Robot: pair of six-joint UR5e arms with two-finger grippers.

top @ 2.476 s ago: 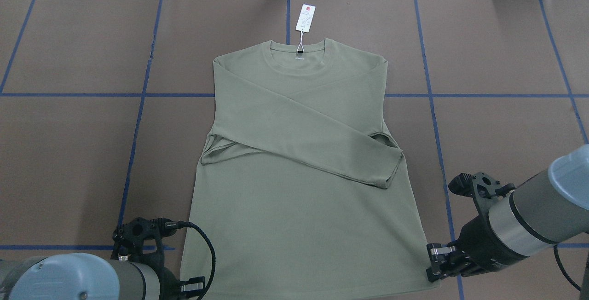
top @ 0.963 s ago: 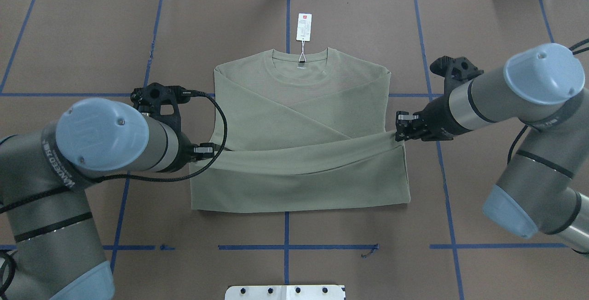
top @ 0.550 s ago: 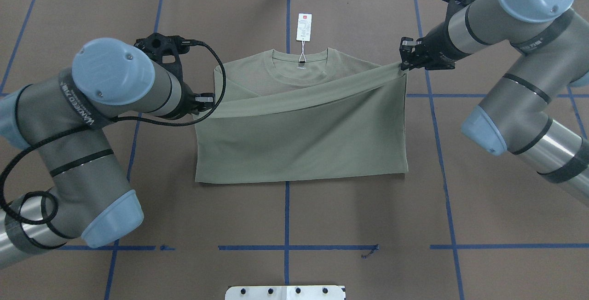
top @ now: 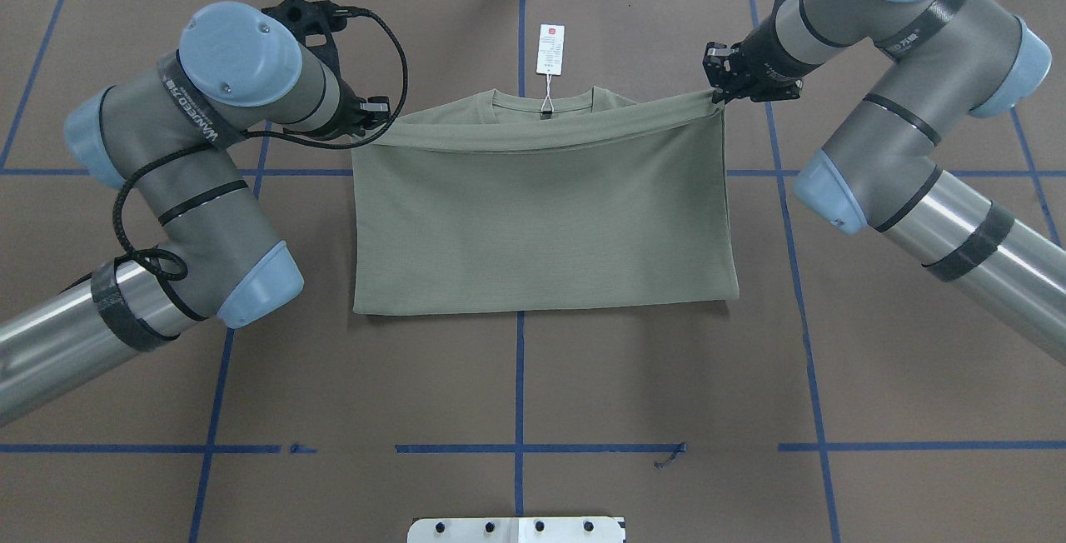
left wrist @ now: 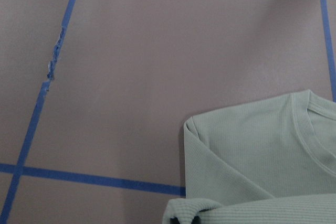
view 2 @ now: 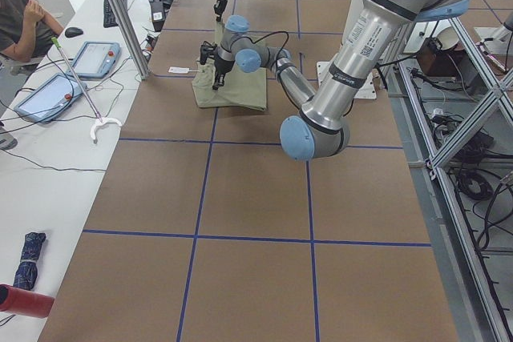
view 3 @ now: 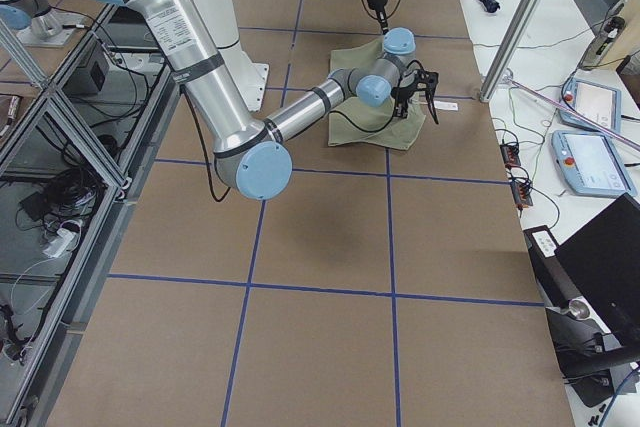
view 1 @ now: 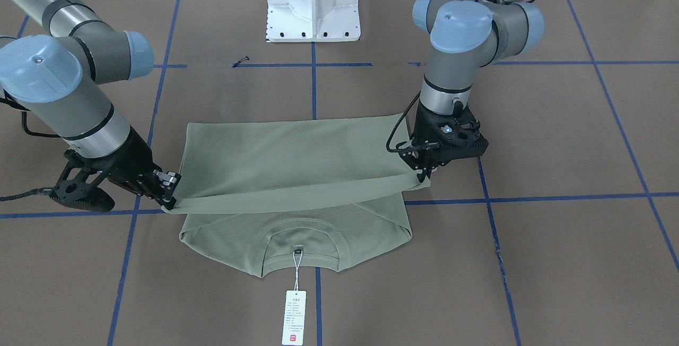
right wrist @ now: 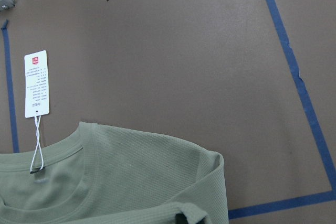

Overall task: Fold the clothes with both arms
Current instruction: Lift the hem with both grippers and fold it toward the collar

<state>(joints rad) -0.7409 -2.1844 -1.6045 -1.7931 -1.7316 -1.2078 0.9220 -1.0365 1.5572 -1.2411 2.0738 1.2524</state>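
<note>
Front-facing view: pale sage-green long-sleeved knit shirt is lying at the middle of the brown paper-covered table, which is marked with blue tape lines. Its lower half is doubled over toward the neckline. The black two-finger left gripper, on this view's right, is clamping one corner of the raised hem. The black two-finger right gripper, on this view's left, is clamping the other corner. The hem is stretching between them as a taut band, lifted off the layer beneath. The collar is pointing away from the white pedestal base. The white hang tag with a red mark is lying flat on the table just beyond the collar, joined to it by a string.

Overhead view: the folded panel is covering the sleeves and most of the chest, and only a strip of collar is showing past the held hem. The grippers are sitting one at each side edge, near shoulder level.

Side views: the shirt is appearing as a small folded shape between both grippers, too small for detail.

Wrist views: each camera is showing one shoulder corner lying flat on the table, with the gripped hem at the frame's bottom edge.
</note>
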